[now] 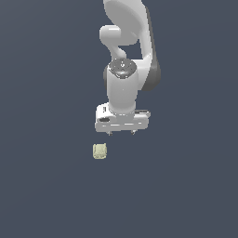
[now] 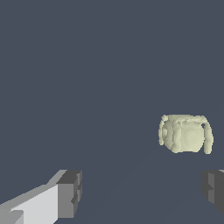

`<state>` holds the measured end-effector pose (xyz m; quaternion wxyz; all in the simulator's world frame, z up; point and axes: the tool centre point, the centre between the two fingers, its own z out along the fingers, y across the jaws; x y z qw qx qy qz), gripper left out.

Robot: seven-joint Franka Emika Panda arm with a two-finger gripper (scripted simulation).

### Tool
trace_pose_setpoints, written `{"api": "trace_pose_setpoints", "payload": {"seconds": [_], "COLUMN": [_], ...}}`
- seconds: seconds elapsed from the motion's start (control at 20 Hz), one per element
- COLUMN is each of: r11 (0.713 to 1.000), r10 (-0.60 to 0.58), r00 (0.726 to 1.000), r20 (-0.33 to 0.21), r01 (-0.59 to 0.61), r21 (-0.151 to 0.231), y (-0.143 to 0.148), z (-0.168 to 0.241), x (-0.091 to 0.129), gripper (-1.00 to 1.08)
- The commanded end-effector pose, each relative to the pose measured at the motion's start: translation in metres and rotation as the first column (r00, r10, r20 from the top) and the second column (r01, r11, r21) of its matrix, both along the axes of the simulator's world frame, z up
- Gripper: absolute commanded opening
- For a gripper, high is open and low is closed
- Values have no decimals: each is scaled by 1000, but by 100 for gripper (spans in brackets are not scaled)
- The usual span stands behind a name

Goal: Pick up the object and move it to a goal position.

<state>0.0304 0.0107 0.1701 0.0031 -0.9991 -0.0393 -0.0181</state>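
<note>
Object [image 1: 99,151], a small pale yellowish-green lump with a rounded, bumpy surface, lies alone on the flat slate-grey worktop [image 1: 42,186]. In the exterior view it sits at about seven o'clock from the white gripper [image 1: 122,132], near it but apart, with nothing touching it. The arm [image 1: 124,56] hangs straight down over the worktop, its wrist pointing at the surface. The fingers [image 2: 70,192] are spread wide and hold nothing; in the wrist view their dark pads stand far apart at either side, and the object [image 2: 185,133] shows off-centre, nearer one pad than the other, ahead of the gap between them. In the exterior view only the short tips peek out beneath the gripper body.
</note>
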Motion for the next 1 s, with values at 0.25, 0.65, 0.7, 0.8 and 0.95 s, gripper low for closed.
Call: {"api": "trace_pose_setpoints", "payload": {"seconds": [0.25, 0.65, 0.7, 0.8, 0.95], "r11": [1000, 999, 999, 999, 999], "r10": [-23, -36, -37, -38, -39], "r00": [1000, 999, 999, 999, 999], "r20": [-21, -34, -35, -36, -36], "r01": [23, 36, 36, 37, 38], "r21": [-3, -7, -7, -8, -8], "y": [-60, -101, -103, -105, -105], "z": [-45, -76, -78, -80, -79], "x": [17, 22, 22, 23, 22], "gripper": [100, 100, 100, 100, 100]}}
